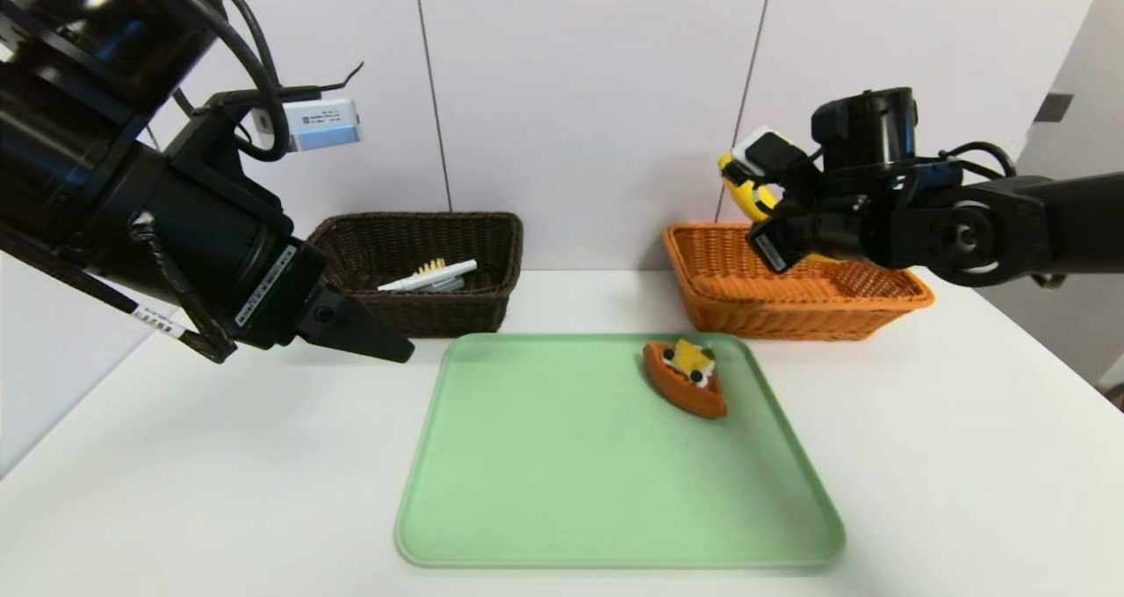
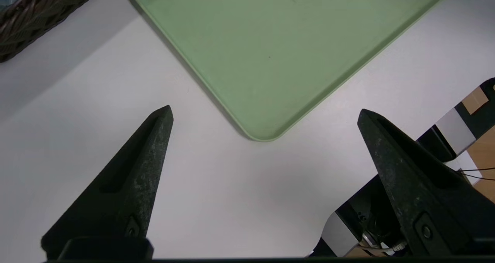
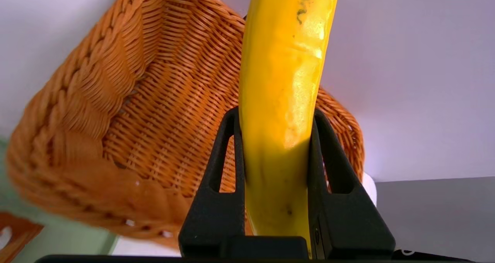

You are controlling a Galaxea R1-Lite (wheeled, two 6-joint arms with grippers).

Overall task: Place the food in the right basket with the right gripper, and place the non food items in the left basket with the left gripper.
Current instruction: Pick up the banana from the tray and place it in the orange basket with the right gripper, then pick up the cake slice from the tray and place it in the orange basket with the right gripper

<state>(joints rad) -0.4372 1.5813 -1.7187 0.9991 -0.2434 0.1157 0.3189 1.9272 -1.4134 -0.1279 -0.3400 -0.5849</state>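
Your right hand (image 3: pixel 276 114) pinches the banana (image 3: pixel 286 100); beneath it sits the orange-tan basket (image 3: pixel 166 112); your left hand (image 2: pixel 265 108) hovers spread.

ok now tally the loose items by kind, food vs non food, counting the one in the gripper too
Food: 2, the banana in the right gripper over the orange basket and the pastry wedge on the green tray
Non food: 3, the white marker, yellow spork and grey case in the dark basket
Total: 5
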